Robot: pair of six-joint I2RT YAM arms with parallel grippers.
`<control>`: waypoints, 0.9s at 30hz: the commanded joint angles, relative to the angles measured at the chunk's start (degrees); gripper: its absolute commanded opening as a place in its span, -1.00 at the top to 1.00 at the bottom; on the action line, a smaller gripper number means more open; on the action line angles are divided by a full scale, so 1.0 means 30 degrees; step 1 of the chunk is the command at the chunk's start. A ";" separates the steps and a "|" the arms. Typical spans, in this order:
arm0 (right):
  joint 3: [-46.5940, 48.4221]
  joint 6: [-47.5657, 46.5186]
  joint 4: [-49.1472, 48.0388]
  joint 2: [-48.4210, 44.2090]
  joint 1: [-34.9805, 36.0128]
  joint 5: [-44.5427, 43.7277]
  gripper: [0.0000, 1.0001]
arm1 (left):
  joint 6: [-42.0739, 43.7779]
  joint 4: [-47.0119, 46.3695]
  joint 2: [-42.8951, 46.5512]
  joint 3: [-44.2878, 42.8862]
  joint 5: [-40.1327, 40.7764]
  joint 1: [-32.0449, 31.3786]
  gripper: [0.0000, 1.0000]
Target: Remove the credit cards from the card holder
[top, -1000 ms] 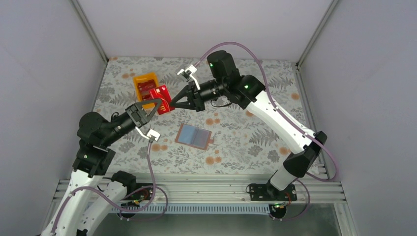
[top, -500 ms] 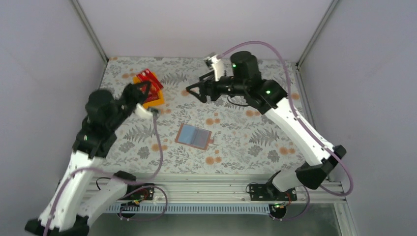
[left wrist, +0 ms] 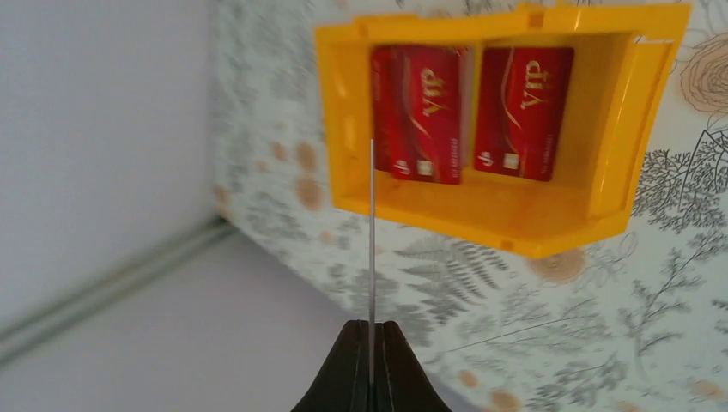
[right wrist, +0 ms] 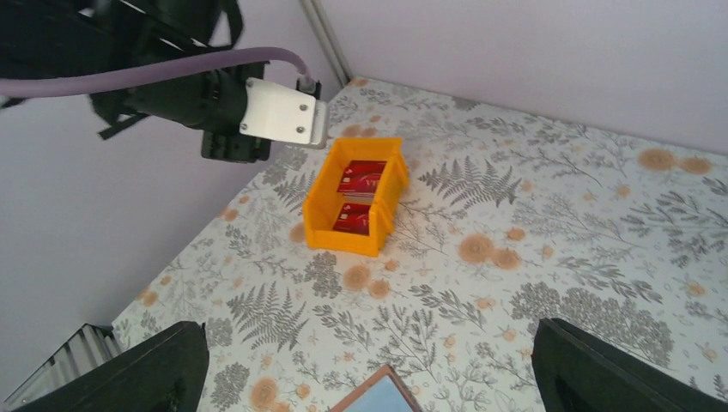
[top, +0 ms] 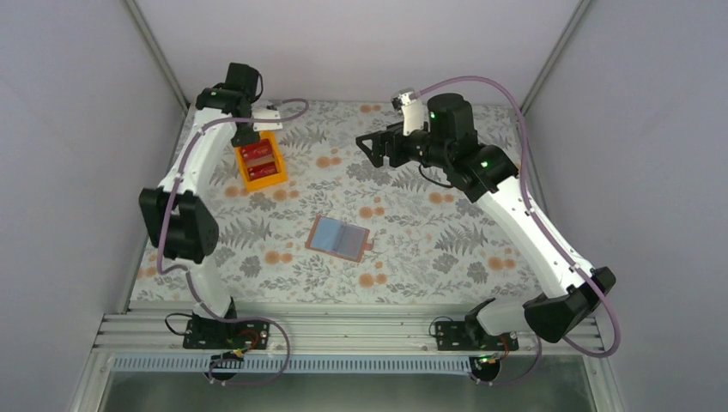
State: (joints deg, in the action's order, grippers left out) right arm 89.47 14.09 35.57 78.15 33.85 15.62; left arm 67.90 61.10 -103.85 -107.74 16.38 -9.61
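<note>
I see my left fingers (left wrist: 360, 343) clamped on an edge-on credit card (left wrist: 372, 240) above the orange tray (left wrist: 489, 219) of red cards (left wrist: 427, 112), right fingers (right wrist: 163, 369) apart, and the open card holder (top: 340, 239) on the table, well apart from that tray.

Your top view looks down from above and behind the arm bases, taking in the whole table (top: 446, 257). Your left wrist view sits close, facing the orange tray (left wrist: 506, 227) just ahead of the left gripper (left wrist: 371, 330). Your right wrist view looks past the right gripper (right wrist: 369, 343) from well back; all three share that tray.
</note>
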 commanded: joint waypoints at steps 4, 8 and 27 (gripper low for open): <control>-0.0832 0.0091 -0.0557 -0.0143 -0.0905 -0.0025 -0.91 | -0.3947 -0.1335 -0.2683 -0.0059 0.0530 0.1081 0.95; -0.0820 0.0008 -0.0632 0.0179 -0.1406 0.0675 -0.92 | -0.4259 -0.2582 -0.3694 0.0095 -0.0095 0.1210 0.95; -0.0748 -0.0117 -0.0682 0.1242 -0.2801 0.2369 -0.93 | -0.5227 -0.4149 -0.7059 -0.0086 0.1143 0.1239 0.95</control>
State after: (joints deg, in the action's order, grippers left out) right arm 87.29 14.02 35.16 81.01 26.50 20.91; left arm 53.25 50.87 -124.44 -110.37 15.94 -6.13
